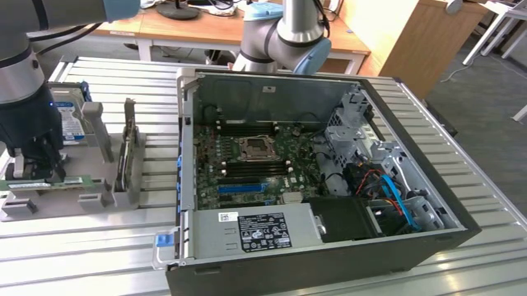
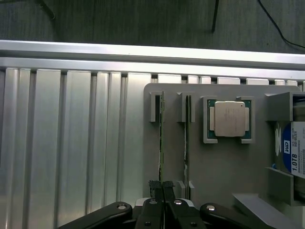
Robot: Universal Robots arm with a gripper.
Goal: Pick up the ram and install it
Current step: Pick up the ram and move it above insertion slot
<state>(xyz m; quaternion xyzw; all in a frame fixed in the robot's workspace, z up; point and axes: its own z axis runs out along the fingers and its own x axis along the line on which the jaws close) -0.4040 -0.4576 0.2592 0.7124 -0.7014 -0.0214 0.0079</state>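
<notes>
Slatted metal table (image 2: 71,143) below; our gripper (image 2: 162,186) is pinched tight on the ram (image 2: 161,138) (edge-on between the fingers); we'd pull straight, never twisting.

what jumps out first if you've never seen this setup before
The open computer case dominates the middle of the exterior view, lying on its side with the green motherboard exposed. At that view's left, the gripper is down on a grey holder, its fingers closed on the ram, which stands on edge. A silver processor chip sits in the same holder, beside a second stick.
</notes>
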